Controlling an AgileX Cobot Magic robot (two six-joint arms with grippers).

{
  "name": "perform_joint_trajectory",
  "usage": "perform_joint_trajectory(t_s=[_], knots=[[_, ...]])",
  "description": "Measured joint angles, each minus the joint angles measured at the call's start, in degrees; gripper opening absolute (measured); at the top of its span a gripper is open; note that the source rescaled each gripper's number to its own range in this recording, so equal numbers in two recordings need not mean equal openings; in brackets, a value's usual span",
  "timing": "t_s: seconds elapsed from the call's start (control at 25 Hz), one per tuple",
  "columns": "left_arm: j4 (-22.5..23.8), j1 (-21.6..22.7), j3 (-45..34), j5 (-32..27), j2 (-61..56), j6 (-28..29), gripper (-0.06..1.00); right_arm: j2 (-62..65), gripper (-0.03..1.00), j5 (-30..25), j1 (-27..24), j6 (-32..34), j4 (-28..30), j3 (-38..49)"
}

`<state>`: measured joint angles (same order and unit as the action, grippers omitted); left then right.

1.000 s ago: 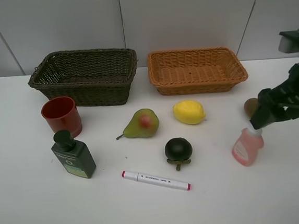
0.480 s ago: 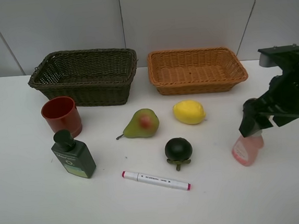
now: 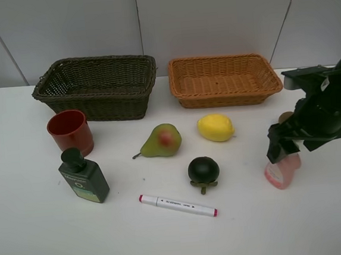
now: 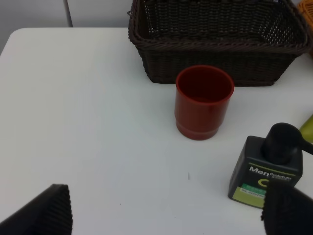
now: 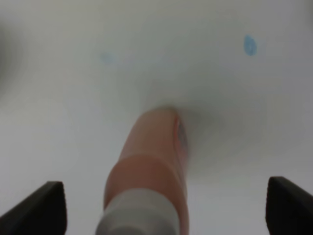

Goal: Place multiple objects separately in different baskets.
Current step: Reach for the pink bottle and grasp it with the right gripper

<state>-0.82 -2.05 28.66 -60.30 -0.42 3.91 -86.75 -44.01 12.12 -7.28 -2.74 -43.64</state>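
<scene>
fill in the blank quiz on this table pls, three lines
1. The bottle below the open right gripper is ____ in colour.
2. The lemon lies in front of the ____ basket.
3. The dark green bottle has a ____ cap.
Missing words: pink; orange; black.

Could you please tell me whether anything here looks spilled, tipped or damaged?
Nothing stands out: no spill or damage shows. The pink plastic bottle stands between the fingers of the open right gripper, not yet gripped.
</scene>
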Motion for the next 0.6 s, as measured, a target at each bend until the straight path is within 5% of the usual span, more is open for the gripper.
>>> perform_joint_trajectory(t_s=[0.6], knots=[[0.00, 0.00, 0.00, 0.00, 0.00, 0.00, 1.00, -7.66, 0.86, 2.07, 1.08, 0.00, 0.41, 0.00]])
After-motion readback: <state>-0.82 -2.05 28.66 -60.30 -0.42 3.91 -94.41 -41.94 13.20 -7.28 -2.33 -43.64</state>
